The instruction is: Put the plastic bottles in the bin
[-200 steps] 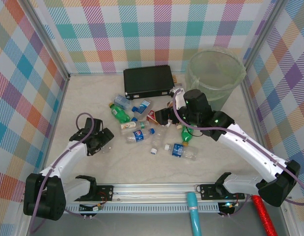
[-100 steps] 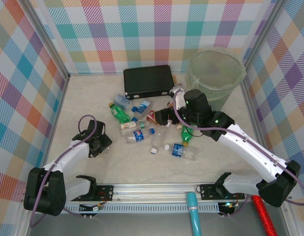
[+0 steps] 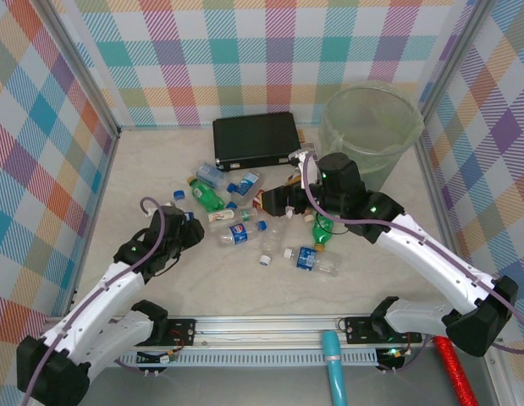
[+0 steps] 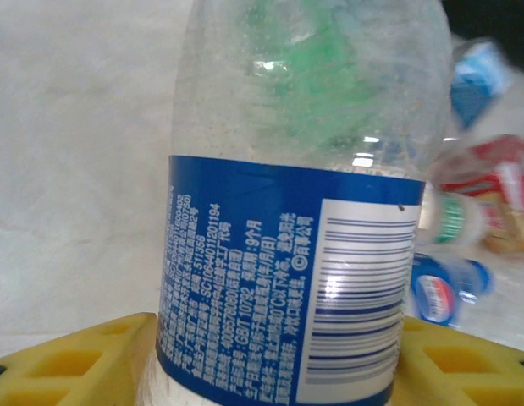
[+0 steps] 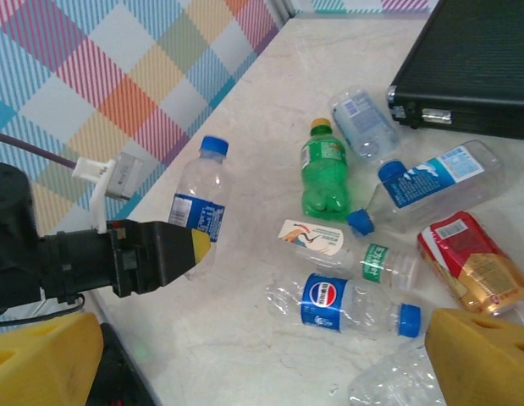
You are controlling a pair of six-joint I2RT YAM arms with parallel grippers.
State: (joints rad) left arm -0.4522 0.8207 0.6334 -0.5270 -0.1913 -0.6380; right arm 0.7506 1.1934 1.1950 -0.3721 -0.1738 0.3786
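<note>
My left gripper [image 3: 184, 223] is closing on a clear bottle with a blue label [image 4: 278, 279], its yellow fingers [image 4: 84, 359] on either side of the label. The right wrist view shows this bottle [image 5: 198, 211] held off the table, blue cap away from the gripper. My right gripper [image 3: 278, 199] hangs open over the pile, nothing between its fingers [image 5: 477, 351]. Loose bottles lie mid-table: a green one [image 5: 326, 173], a blue-labelled one [image 5: 346, 304] and a green-labelled one [image 5: 469, 271]. The pale-green bin [image 3: 372, 127] stands at the back right.
A flat black case [image 3: 256, 139] lies behind the pile, left of the bin. More bottles lie in front of my right gripper, one blue-labelled [image 3: 308, 256] and one green [image 3: 321, 233]. Checked walls close in the table on three sides.
My left arm has swung its gripper right and toward the pile, lifting the blue-labelled bottle with it. The right arm has barely moved.
</note>
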